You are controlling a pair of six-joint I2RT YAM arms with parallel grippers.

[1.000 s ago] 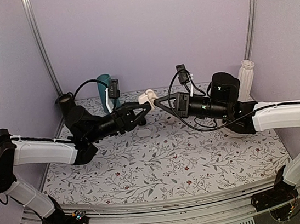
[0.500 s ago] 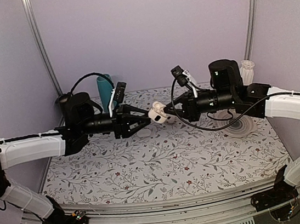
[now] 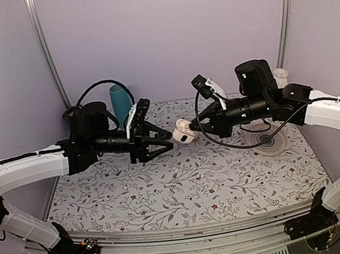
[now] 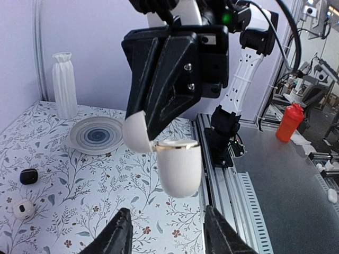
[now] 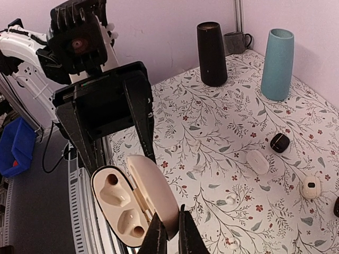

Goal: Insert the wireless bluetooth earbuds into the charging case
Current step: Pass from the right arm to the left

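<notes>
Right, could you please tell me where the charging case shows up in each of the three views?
Top external: the charging case is at centre, raised above the floral table cover, lid open.
Left wrist: case at centre, body hanging below its lid.
Right wrist: case at lower left, open, both sockets showing.
Shared landmark: the floral table cover, in all three views.

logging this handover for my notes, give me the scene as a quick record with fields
charging case: lid open, both wells empty, held in the air
right gripper: shut on the case's lid
left gripper: open, pointed at the case, nothing between its fingers
earbuds: tiny white buds lying on the table, outside the case
table: covered with a floral print
</notes>
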